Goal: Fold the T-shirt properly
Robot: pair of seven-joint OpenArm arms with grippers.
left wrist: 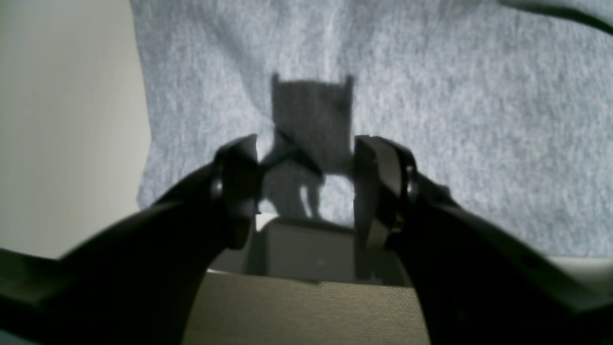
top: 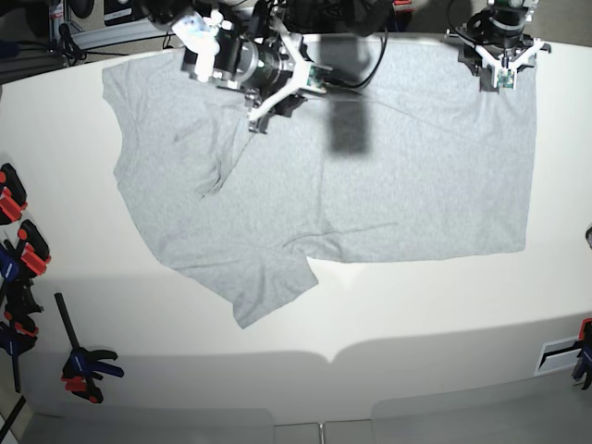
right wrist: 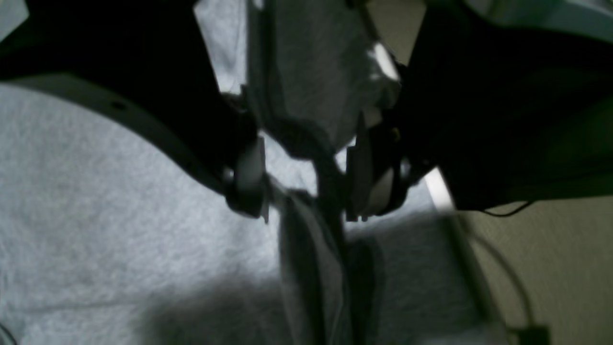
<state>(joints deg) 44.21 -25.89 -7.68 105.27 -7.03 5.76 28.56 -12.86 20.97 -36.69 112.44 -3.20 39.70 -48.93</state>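
Grey T-shirt (top: pixel 370 185) spread flat, plain side up

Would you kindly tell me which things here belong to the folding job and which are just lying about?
Job:
- T-shirt
- left gripper
- right gripper

Lying about:
- clamps beside the table's edge

My left gripper (left wrist: pixel 306 187) hangs low with its jaws spread wide. My right gripper (right wrist: pixel 306 184) tilts downward at an angle, jaws parted too, fingers (right wrist: pixel 249 177) well apart.
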